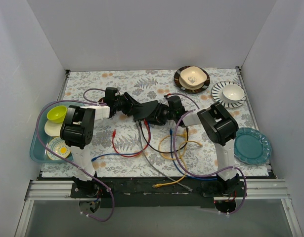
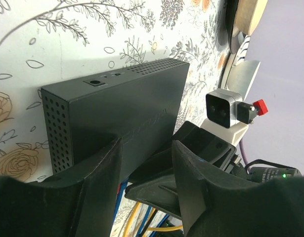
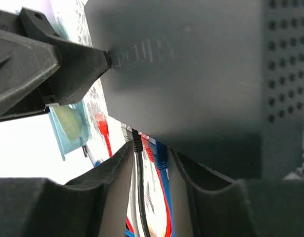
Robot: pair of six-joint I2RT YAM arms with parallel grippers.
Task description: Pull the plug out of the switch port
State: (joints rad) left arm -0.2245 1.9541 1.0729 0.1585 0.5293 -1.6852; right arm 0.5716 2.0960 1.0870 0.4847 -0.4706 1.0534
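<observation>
The dark-grey switch (image 1: 144, 109) sits mid-table, tilted up between both grippers. My left gripper (image 1: 132, 109) is part open at its broad face. In the left wrist view the fingers (image 2: 105, 168) stand apart in front of the switch (image 2: 122, 103), the gripper (image 2: 144, 148) centred on it. My right gripper (image 1: 159, 116) reaches under the port edge. In the right wrist view it (image 3: 151, 153) is closing round a black plug (image 3: 137, 143), a red plug (image 3: 148, 148) and a blue plug (image 3: 159, 157), all seated in the switch (image 3: 191, 74).
Loose red (image 1: 123, 148), yellow (image 1: 176, 148) and grey (image 1: 152, 163) cables lie in front of the switch. A light-blue tray (image 1: 35, 148) with dishes stands at the left. A teal plate (image 1: 251, 145), a striped plate (image 1: 230, 94) and a dark plate (image 1: 191, 78) stand at the right.
</observation>
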